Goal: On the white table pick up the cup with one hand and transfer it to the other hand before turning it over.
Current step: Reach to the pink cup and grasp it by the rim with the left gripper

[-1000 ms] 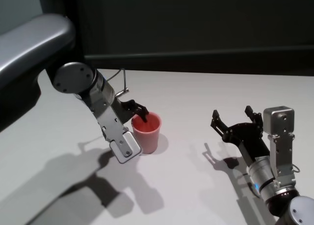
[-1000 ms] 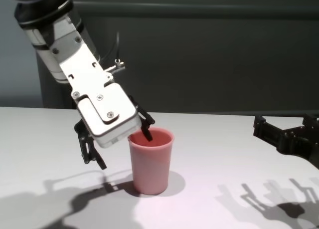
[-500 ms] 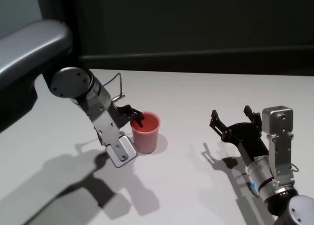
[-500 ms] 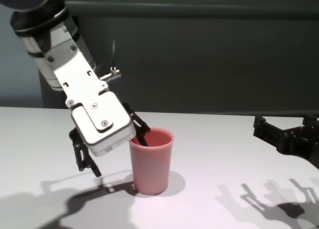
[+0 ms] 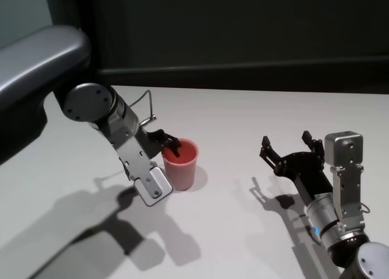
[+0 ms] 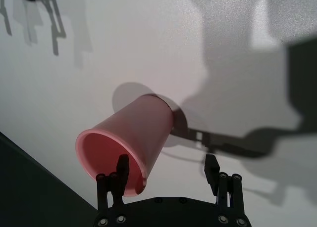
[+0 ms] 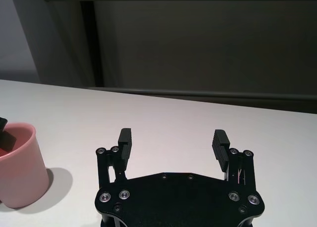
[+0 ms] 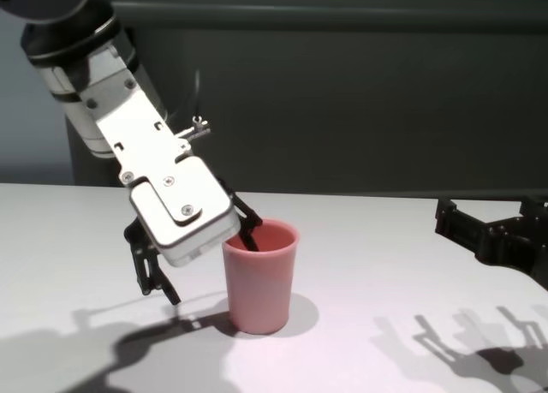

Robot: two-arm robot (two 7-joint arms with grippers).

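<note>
Small pink plastic tumbler cup (image 8: 259, 276) upright on the white worktop (image 5: 243, 127), left of centre. Looks light, smooth, likely slippery; rim wall is the hold. Left gripper (image 8: 201, 256) straddles the rim, one finger inside, not clamped yet. Right gripper (image 5: 290, 152) spread wide, parked well apart.

Chest view: the white housing of the left gripper (image 8: 204, 258) hides the near-left rim of the cup (image 8: 260, 277), so we cannot tell whether a finger touches the wall there. The right gripper (image 8: 497, 232) is cut off by the picture's right edge. Right wrist view: we see only part of the cup (image 7: 19, 165), cropped at the edge.
</note>
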